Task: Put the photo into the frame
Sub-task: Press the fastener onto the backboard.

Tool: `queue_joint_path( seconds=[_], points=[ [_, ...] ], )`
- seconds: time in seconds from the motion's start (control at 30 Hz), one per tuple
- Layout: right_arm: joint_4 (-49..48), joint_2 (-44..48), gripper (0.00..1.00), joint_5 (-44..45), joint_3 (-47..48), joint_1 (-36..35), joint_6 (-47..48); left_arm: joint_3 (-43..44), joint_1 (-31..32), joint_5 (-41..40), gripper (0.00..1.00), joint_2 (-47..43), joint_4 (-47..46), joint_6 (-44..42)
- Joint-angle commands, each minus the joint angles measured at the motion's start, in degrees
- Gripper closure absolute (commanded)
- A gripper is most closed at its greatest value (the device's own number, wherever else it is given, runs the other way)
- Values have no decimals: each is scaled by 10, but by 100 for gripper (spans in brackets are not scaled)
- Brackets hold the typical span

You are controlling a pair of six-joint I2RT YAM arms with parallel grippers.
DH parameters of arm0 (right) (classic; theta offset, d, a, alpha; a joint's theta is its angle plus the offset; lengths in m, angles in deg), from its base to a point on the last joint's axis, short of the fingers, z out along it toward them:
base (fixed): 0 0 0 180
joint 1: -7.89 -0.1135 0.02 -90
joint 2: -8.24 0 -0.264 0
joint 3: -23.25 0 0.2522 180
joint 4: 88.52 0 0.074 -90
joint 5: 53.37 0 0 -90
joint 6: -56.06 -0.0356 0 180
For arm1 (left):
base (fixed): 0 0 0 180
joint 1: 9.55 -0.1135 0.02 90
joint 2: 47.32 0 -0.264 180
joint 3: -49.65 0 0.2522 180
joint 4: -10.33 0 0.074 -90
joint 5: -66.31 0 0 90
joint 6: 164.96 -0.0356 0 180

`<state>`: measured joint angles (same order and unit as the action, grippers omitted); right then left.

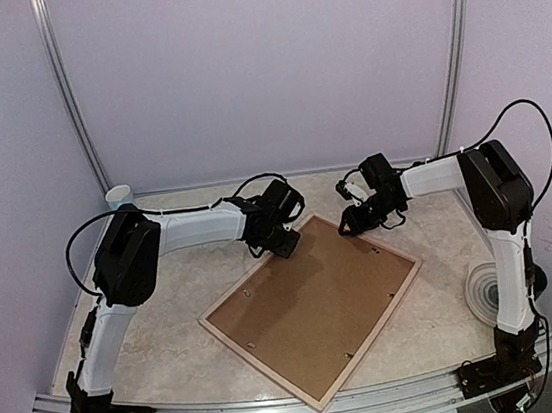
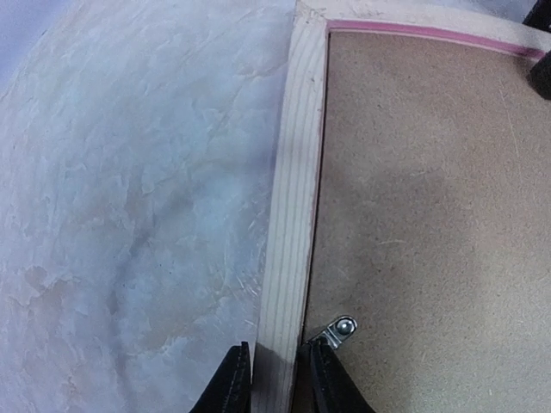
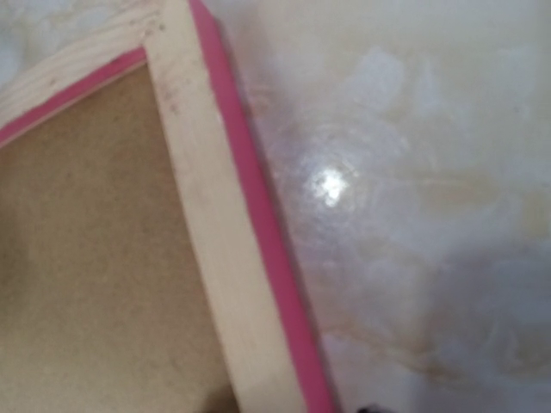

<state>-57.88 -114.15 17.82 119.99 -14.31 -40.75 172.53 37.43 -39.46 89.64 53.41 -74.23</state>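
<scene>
The frame (image 1: 260, 365) lies back-up on the table, pale wood rails around a brown backing board (image 1: 313, 303). The photo is hidden. My left gripper (image 1: 286, 246) is at the frame's far-left rail near the far corner. In the left wrist view its black fingers (image 2: 232, 383) stand astride that rail (image 2: 293, 215), a sliver of gap on the left side, beside a metal turn clip (image 2: 343, 329). My right gripper (image 1: 354, 222) hangs over the far-right rail. The right wrist view shows that rail (image 3: 215, 258) with its pink edge, but not the fingers.
A pale cup (image 1: 119, 196) stands at the far left corner of the table. A white coiled thing (image 1: 488, 291) lies at the right edge beside the right arm. Booth walls close the back and sides.
</scene>
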Motion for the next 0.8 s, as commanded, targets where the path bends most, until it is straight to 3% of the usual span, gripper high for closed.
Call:
queue_joint_path(
  seconds=[0.0,0.13,0.3,0.57,0.7,0.77],
  points=[
    [30,-16,62,-46,-2,-25,0,-102,-12,23,74,-21,-88,56],
    [30,-14,62,-46,-4,-25,0,-122,-17,-30,74,-54,-116,79],
    [26,-15,62,-49,-6,-25,-3,-148,-10,-17,74,-76,-169,69],
    [28,-17,63,-51,-6,-25,2,-58,-4,-3,79,7,-61,60],
    [35,-23,65,-59,-3,-28,9,-72,2,22,87,25,-65,35],
    [40,-24,65,-60,-1,-30,12,-108,5,21,96,18,-99,32]
  ],
)
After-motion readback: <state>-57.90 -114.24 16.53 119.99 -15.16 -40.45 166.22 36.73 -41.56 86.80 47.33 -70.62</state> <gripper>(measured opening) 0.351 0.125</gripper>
